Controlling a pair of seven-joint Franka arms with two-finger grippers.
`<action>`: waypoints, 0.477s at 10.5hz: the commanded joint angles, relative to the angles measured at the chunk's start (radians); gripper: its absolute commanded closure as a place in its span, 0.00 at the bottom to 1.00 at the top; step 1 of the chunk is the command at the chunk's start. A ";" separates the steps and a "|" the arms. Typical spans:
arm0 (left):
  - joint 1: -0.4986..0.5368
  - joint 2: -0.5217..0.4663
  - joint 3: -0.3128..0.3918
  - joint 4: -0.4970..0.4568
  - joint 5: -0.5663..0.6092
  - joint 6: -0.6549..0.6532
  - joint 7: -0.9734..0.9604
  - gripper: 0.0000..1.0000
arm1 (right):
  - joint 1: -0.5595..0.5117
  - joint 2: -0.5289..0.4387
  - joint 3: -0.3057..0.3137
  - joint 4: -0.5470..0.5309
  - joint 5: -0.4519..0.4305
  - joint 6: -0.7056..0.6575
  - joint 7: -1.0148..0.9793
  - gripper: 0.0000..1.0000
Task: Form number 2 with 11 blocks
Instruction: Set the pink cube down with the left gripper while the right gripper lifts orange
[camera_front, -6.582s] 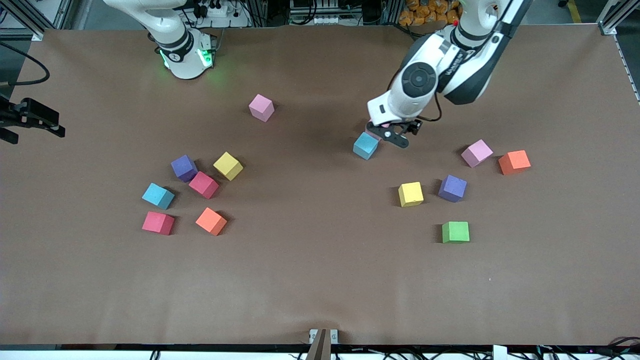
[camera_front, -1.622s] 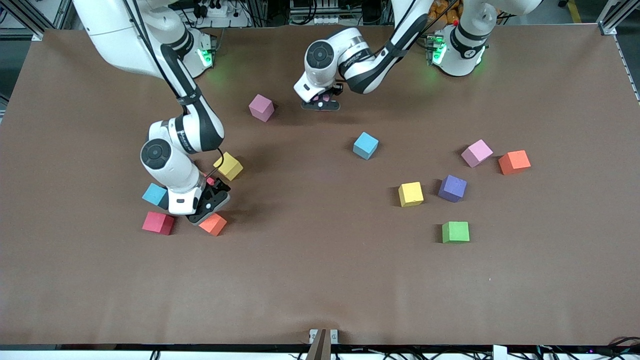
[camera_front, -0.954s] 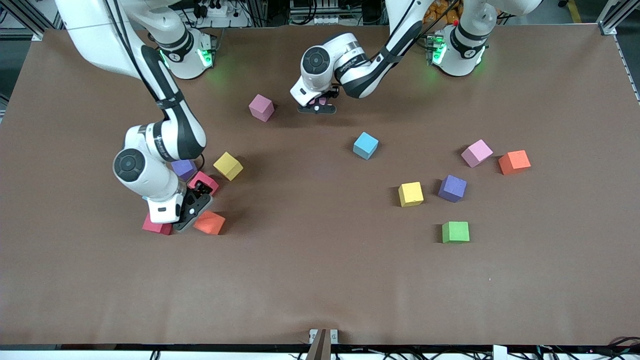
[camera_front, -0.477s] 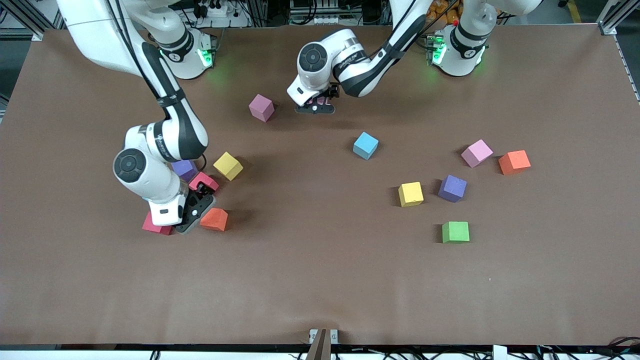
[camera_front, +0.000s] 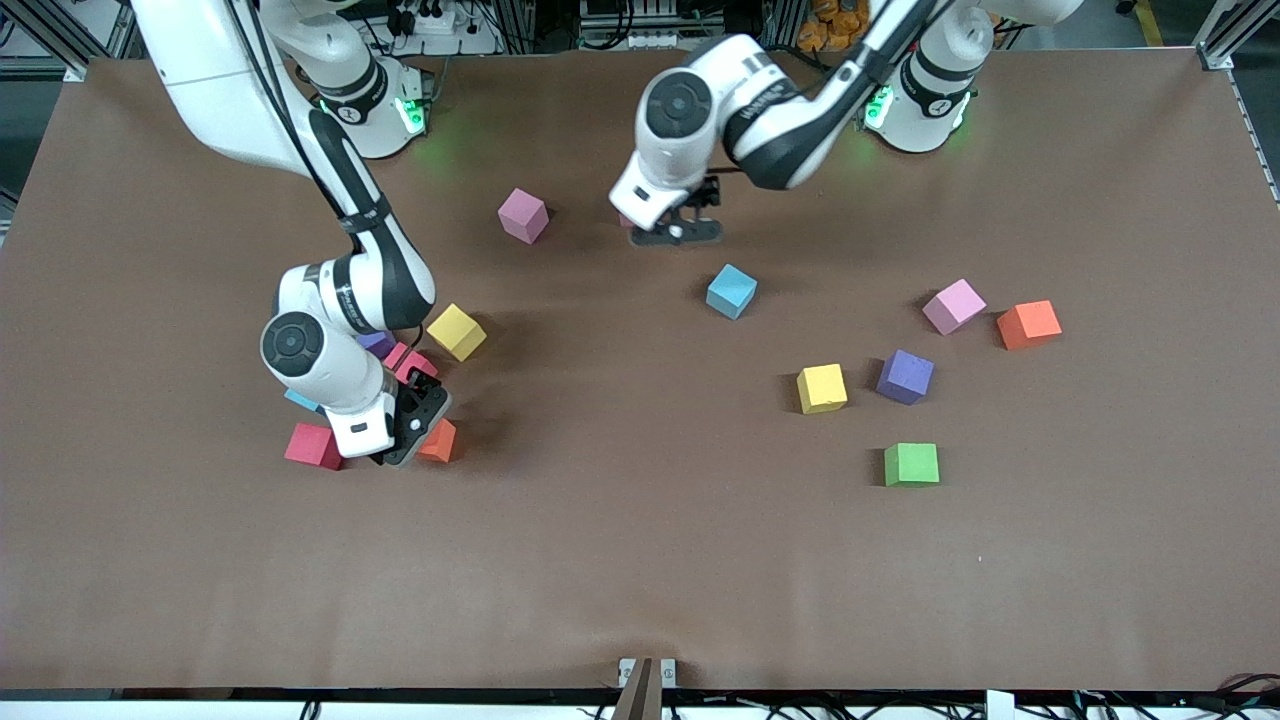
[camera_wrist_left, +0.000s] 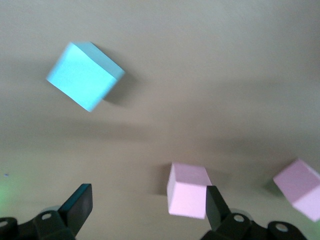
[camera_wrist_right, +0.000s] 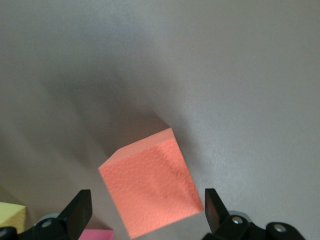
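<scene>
Loose blocks lie scattered over the brown table (camera_front: 640, 560), and no number 2 shows. My left gripper (camera_front: 681, 231) (camera_wrist_left: 147, 196) is open well above the table. A pink block (camera_wrist_left: 187, 196) (camera_front: 624, 219) rests on the table below the open fingers. A light blue block (camera_front: 731, 291) (camera_wrist_left: 85, 75) lies nearer the front camera. My right gripper (camera_front: 413, 432) (camera_wrist_right: 146, 200) hangs open with its fingers on either side of an orange block (camera_front: 441, 441) (camera_wrist_right: 152, 187) that sits turned on the table.
Red (camera_front: 314, 446) (camera_front: 411, 362), purple (camera_front: 377, 343) and yellow (camera_front: 456, 331) blocks crowd round the right gripper. Another pink block (camera_front: 524, 215) sits beside the left gripper. Yellow (camera_front: 821, 388), purple (camera_front: 905, 376), green (camera_front: 911, 464), pink (camera_front: 953, 305) and orange (camera_front: 1028, 324) blocks lie toward the left arm's end.
The left gripper has stayed open and moved sideways above the table. The right gripper has shifted over the orange block, which has turned a little.
</scene>
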 joint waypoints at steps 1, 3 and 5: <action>0.119 0.002 -0.004 -0.001 -0.012 -0.059 0.010 0.00 | 0.001 0.032 -0.002 0.029 0.009 -0.003 -0.051 0.00; 0.183 0.012 -0.004 0.004 -0.017 -0.065 -0.039 0.00 | 0.018 0.032 -0.002 0.028 0.009 0.012 -0.061 0.00; 0.226 0.014 -0.002 -0.001 -0.017 -0.062 -0.157 0.00 | 0.018 0.033 -0.002 0.027 0.012 0.027 -0.062 0.05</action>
